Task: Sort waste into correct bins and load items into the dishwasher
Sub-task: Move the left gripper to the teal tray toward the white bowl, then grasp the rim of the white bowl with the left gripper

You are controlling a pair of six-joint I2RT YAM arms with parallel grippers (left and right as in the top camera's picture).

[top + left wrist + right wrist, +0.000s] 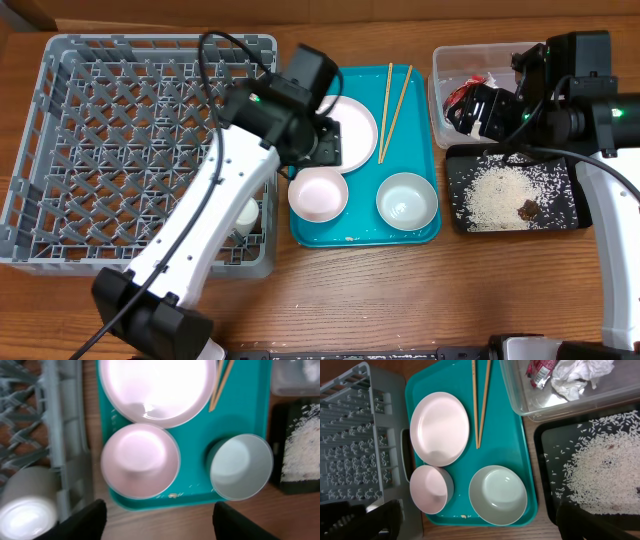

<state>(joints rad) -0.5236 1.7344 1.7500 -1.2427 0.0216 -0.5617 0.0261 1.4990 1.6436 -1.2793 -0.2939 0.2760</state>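
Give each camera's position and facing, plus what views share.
Overhead: fixed above table, straight down on grey rack, teal tray, clear tub, black tray; both arms show.
Left wrist: low over teal tray, down at plate, two bowls; open jaws at bottom.
Right wrist: higher, down on tray and bins; open jaws at bottom.
All share plate, bowls, chopsticks.

We see a lab bench (pixel 400 300): two robot arms, a dish rack (pixel 100 150) and staged tableware on wood.

Bright, even light from above. The overhead view is sharp, with soft shadows. The left wrist view is blurred, and the plate (pixel 157 387) glares white. The right wrist view is clearer.
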